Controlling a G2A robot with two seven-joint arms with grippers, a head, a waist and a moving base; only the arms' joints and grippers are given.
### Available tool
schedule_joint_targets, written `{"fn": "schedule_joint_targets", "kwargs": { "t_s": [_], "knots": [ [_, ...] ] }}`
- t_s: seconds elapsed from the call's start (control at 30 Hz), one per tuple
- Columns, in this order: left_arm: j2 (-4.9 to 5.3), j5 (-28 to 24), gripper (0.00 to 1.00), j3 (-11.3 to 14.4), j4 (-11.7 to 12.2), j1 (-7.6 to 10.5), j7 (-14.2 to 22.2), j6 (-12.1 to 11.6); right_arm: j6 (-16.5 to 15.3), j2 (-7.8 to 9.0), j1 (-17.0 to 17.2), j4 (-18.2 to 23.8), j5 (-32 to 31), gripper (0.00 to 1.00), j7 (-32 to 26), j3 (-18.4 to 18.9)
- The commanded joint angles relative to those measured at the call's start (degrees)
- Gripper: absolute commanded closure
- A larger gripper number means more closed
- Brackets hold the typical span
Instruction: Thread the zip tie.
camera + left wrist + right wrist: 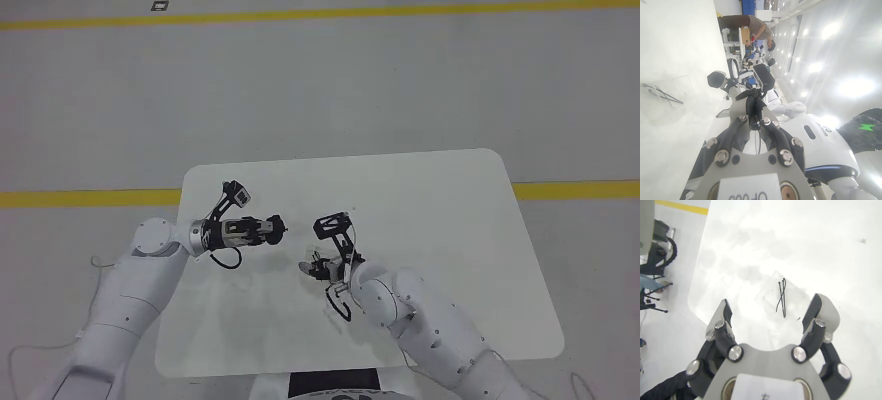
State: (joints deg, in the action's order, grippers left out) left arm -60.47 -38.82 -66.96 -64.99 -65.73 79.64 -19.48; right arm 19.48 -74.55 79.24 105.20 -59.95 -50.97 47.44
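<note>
My left gripper (753, 98) is shut on a black zip tie (743, 95), whose end sticks out past the fingertips. In the top view this gripper (277, 229) hangs over the left part of the white table (450, 200), pointing at the other arm. My right gripper (770, 300) stands open with nothing between its fingers, a short way from the left one (311, 268). Below it, loose black zip ties (782, 296) lie crossed on a clear plastic sheet (770, 289). The left wrist view also has these ties (664, 94) and the open right gripper (719, 96).
The table's rounded corner and edge (696, 311) lie well away from the clear sheet. A yellow floor line (90, 198) runs beside the table. The right half of the tabletop (470, 260) is bare.
</note>
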Motion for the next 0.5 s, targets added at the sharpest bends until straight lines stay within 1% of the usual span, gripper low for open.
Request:
{"fn": "schedule_joint_targets", "kwargs": {
  "t_s": [0.0, 0.17, 0.43, 0.47],
  "knots": [
    [0.0, 0.0, 1.0, 0.0, 0.0, 0.0, 0.0, 0.0, 0.0, -1.07, 0.07, 0.31, -2.84, 0.0, -2.73, -0.17],
    [0.0, 0.0, 1.0, 0.0, 0.0, 0.0, 0.0, 0.0, 0.0, -3.44, 0.53, 0.87, -8.1, 0.0, -8.75, -1.11],
    [0.0, 0.0, 1.0, 0.0, 0.0, 0.0, 0.0, 0.0, 0.0, -3.44, 0.53, 0.87, -8.1, 0.0, -8.75, -1.11],
    [0.0, 0.0, 1.0, 0.0, 0.0, 0.0, 0.0, 0.0, -0.49, -3.44, 0.82, 0.8, -8.2, 0.0, -7.6, -1.28]
  ]
}}
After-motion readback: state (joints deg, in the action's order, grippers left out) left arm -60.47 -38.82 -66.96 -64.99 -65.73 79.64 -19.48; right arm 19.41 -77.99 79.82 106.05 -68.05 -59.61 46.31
